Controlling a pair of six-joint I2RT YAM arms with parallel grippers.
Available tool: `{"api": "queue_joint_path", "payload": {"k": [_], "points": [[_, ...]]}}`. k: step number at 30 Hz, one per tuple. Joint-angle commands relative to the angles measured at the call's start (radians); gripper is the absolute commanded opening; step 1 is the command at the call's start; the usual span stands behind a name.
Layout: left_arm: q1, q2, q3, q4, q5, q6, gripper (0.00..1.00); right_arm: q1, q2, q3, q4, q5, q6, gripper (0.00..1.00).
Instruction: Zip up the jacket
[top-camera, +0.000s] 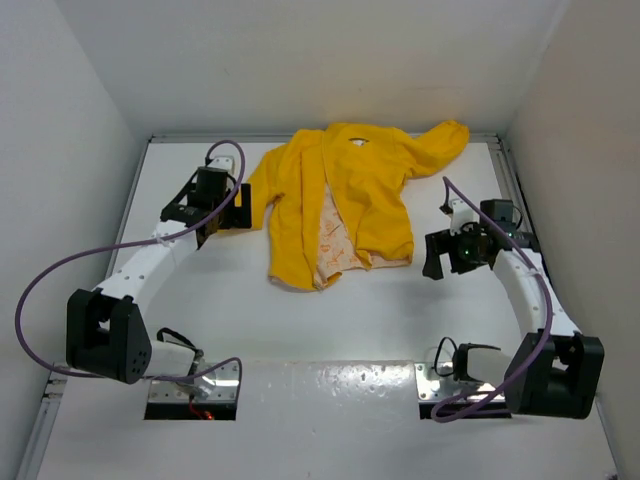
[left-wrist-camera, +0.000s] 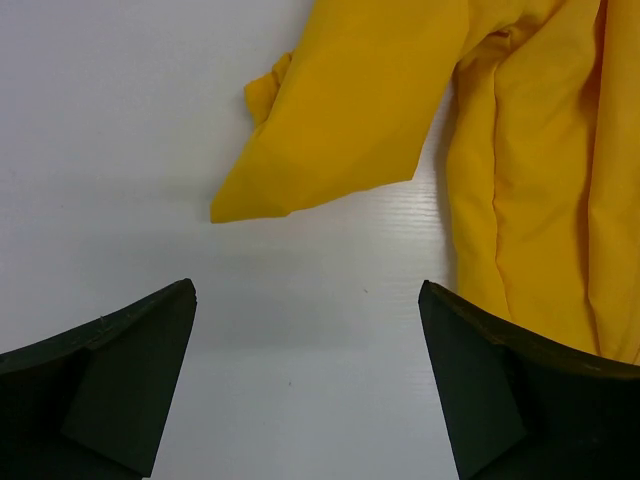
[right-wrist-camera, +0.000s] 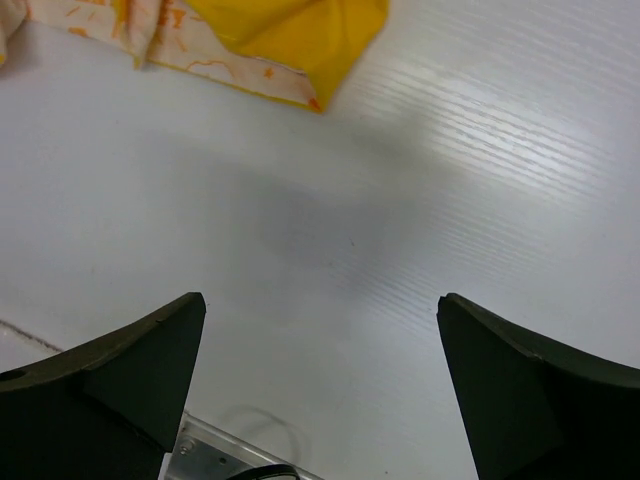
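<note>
Left gripper (left-wrist-camera: 308, 375) jaws wide apart over bare white table (left-wrist-camera: 120, 150); yellow jacket (left-wrist-camera: 530, 170) sleeve cuff just ahead, untouched.

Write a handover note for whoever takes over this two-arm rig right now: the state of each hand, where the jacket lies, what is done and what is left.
Left hand: open, holding nothing, above the table just short of a sleeve.
Right hand: open, holding nothing, over bare table near the jacket's hem corner.
Jacket: lies flat at the far middle of the table, front open, speckled lining showing.
Done: nothing yet; neither hand touches the fabric.
Left: bring the front edges together, engage the zipper and pull it up. The slider cannot be made out in these views.
</note>
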Motion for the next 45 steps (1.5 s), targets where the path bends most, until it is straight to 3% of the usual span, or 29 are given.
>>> {"api": "queue_joint_path", "payload": {"k": [1,4,7,10,12,13,14,15,17,19,22,30,45], "points": [[0.001,-0.013,0.028,0.017,-0.045,-0.019,1.00,0.043,-0.024,0.041,-0.020,-0.109,-0.119,0.99],[0.001,-0.023,0.028,0.017,-0.071,-0.008,1.00,0.066,-0.022,0.039,0.078,-0.088,0.033,0.99],[0.001,-0.047,0.019,0.017,-0.065,0.051,1.00,0.072,0.031,0.091,0.101,-0.152,0.086,0.99],[0.001,-0.067,0.010,0.017,-0.002,0.122,1.00,0.092,0.141,0.195,0.048,-0.239,0.130,0.99],[0.001,-0.067,0.010,-0.004,0.057,0.148,1.00,0.205,0.233,0.269,-0.044,-0.204,0.127,0.98],[0.001,-0.067,0.010,-0.004,0.080,0.157,1.00,0.243,0.305,0.386,-0.111,-0.192,0.112,0.97],[0.015,-0.093,0.010,-0.004,0.105,0.171,1.00,0.277,0.333,0.419,-0.150,-0.163,0.106,0.88],[0.015,-0.105,0.010,0.006,0.140,0.171,1.00,0.396,0.375,0.453,-0.149,-0.143,0.117,0.82],[0.024,-0.128,0.010,0.016,0.140,0.153,1.00,0.496,0.421,0.464,-0.083,-0.053,0.161,0.68],[0.033,-0.138,0.021,0.016,0.125,0.127,0.98,0.621,0.457,0.478,-0.045,0.050,0.205,0.63],[0.044,-0.138,0.045,-0.003,0.075,0.075,0.96,0.698,0.583,0.554,-0.046,0.099,0.299,0.56],[0.087,-0.148,0.044,-0.012,0.079,0.002,0.96,0.781,0.778,0.722,-0.035,0.075,0.511,0.56],[0.199,-0.158,0.025,-0.003,0.108,-0.056,1.00,0.865,0.844,0.685,0.057,0.127,0.638,0.48]]}}
